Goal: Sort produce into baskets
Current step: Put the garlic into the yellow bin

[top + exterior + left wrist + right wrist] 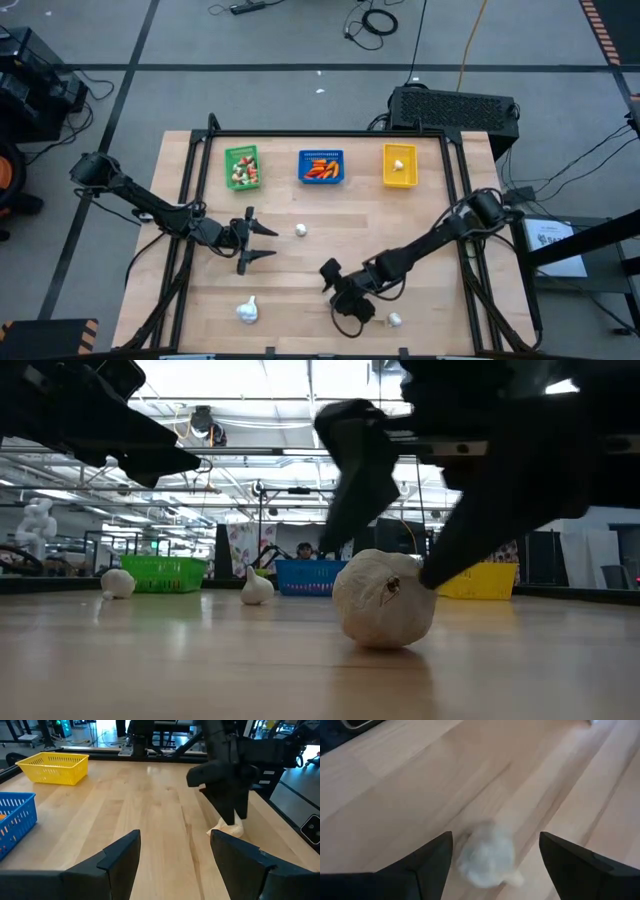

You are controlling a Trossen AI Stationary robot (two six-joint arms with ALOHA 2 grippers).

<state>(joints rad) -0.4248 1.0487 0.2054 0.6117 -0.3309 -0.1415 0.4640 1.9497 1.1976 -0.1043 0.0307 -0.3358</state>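
Observation:
My right gripper (345, 292) is open and points down near the table's front edge. Its fingers stand on either side of a white garlic bulb (487, 856), which rests on the table and also shows in the low view (385, 598). In the high view this bulb shows just right of the gripper. My left gripper (262, 242) is open and empty at the table's left middle. The green basket (242, 167), blue basket (321, 167) and yellow basket (399, 165) stand in a row at the far edge, each with produce inside. My right gripper has one finger (440, 555) that meets the bulb's outline at its upper right side (425, 580) in the low view. I cannot tell whether it touches. The other finger (345, 490) stands apart from the bulb. The bulb rests on the table.
Loose white bulbs (394, 320) lie at mid-table (300, 230), near the front left (247, 311) and just right of my right gripper. A black box (455, 105) stands beyond the table's far right corner. Bare wood lies between the two arms.

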